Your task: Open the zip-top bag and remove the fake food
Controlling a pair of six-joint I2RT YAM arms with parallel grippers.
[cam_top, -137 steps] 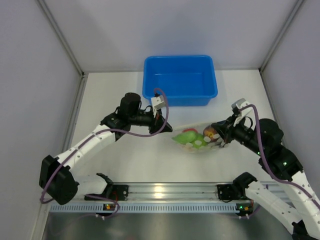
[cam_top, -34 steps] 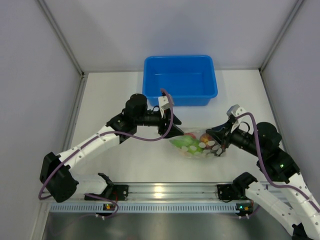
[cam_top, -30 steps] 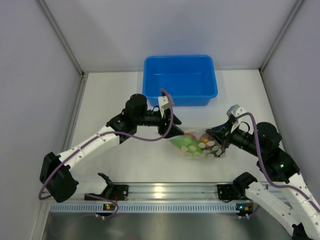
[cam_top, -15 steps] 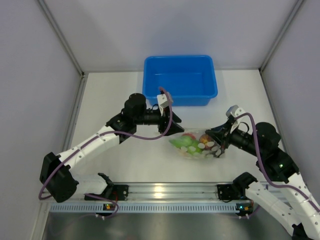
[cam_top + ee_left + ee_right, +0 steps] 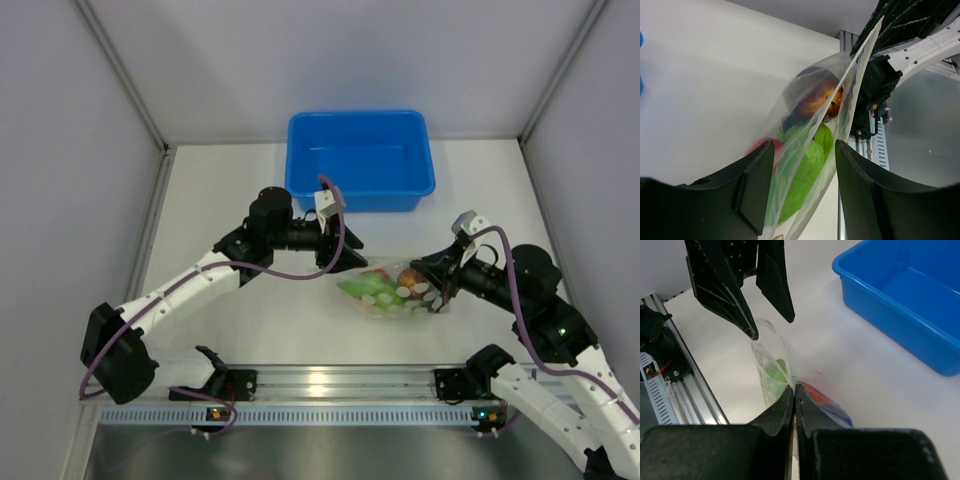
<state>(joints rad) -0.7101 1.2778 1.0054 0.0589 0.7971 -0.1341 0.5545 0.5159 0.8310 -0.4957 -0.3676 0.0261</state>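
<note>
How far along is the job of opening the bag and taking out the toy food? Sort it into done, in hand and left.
Done: the right gripper is shut on one edge of the bag. In hand: the open left gripper has its fingers either side of the bag's opposite edge, not yet closed. Left: pulling the bag open and removing the food, which all sits inside.
</note>
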